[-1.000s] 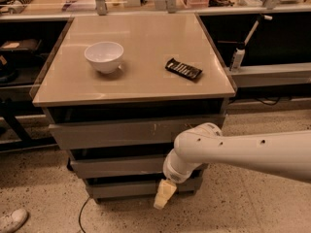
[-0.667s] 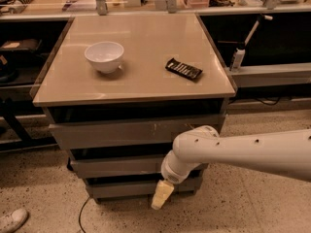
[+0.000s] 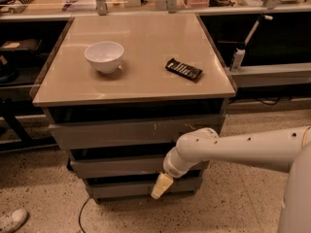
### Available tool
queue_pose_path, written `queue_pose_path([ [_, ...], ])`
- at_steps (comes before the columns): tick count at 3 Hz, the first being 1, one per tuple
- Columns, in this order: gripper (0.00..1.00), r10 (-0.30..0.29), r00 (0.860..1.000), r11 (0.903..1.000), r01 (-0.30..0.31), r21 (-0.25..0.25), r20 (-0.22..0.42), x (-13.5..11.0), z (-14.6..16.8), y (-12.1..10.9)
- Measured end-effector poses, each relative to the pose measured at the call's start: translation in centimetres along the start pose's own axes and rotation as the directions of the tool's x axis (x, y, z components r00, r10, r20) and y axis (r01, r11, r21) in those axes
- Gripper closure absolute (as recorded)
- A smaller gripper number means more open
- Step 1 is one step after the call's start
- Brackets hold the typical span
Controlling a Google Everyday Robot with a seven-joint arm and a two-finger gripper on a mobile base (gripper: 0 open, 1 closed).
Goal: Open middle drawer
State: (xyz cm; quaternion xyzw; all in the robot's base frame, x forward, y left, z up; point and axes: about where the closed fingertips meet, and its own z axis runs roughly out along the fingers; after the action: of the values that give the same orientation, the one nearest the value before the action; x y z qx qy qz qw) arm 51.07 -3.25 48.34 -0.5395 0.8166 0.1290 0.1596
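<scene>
The middle drawer (image 3: 116, 166), a wide grey flat front with no handle, sits in the cabinet between a taller scratched drawer front (image 3: 131, 132) above and a smaller, lowest drawer front (image 3: 126, 188) below. A dark gap runs along its top edge; it appears shut or nearly so, though the angle leaves that uncertain.

The gripper (image 3: 162, 186), pale yellow and pointing down and to the left, hangs just under the middle drawer's lower edge, right of centre, in front of the lowest front. Whether it is open or closed cannot be told. The smooth white arm (image 3: 243, 147), dotted with small holes, reaches in from the right and crosses the right end of the drawer.

In front of the cabinet lies open speckled floor (image 3: 43, 193), with a thin cable (image 3: 82, 212) trailing near the base and a white shoe (image 3: 12, 220) at the lower left corner.

On the glossy beige worktop (image 3: 146, 84) stand a round white bowl (image 3: 104, 57) on the left and, well apart, a flat dark packet (image 3: 183, 69) on the right. Dark benches flank the cabinet.
</scene>
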Motion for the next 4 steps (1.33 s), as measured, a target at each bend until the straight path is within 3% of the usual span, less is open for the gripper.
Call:
queue_pose_path([
  [3, 0.0, 0.076, 0.996, 0.9958, -0.078, 0.048, 0.039, 1.1, 3.2, -4.9],
  [4, 0.0, 0.08, 0.996, 0.9959, -0.082, 0.04, 0.035, 1.1, 4.0, -5.1],
])
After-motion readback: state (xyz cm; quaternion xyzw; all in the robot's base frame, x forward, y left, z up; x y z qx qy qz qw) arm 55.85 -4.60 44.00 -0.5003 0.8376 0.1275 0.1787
